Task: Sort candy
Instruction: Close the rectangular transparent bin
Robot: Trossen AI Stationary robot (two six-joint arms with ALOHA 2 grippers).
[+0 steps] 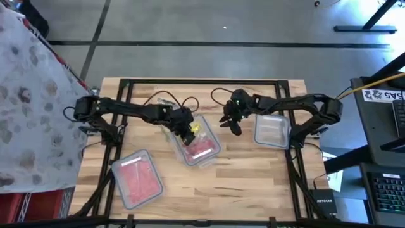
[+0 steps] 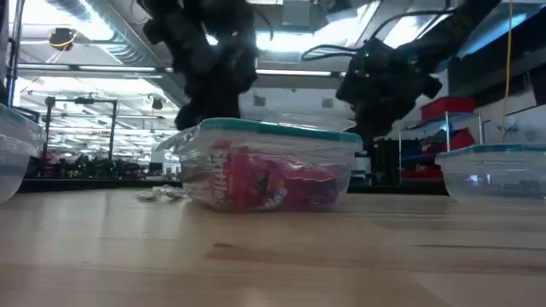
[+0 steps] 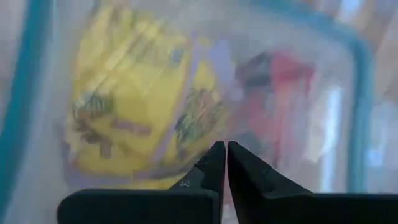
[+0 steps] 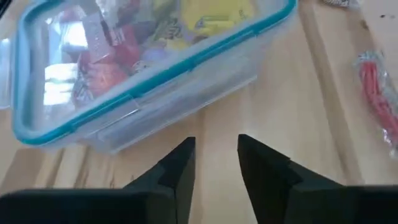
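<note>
the left gripper (image 1: 190, 130) hangs over the middle container (image 1: 212, 154), at the end where yellow candy (image 1: 195, 128) lies, and in the left wrist view its jaws are pressed together with nothing visibly held, pointing down at the yellow pieces (image 3: 130, 93) and the red ones (image 3: 283, 81) beside them inside the teal-rimmed walls. the rest of that container holds red and pink candy (image 1: 201, 151), which the low view shows as a red heap (image 2: 264, 183) behind the clear wall. the right gripper (image 1: 231, 124) is raised above the wooden surface (image 1: 253, 183) just beside the middle container, between it and the right container (image 1: 272, 131); its jaws stand apart and empty, over bare wood in the right wrist view (image 4: 214, 155). a third container (image 1: 137, 177) sits near the front left, filled with pink-red candy. a few silvery wrappers (image 2: 164, 194) lie loose on the surface beside the middle container.
</note>
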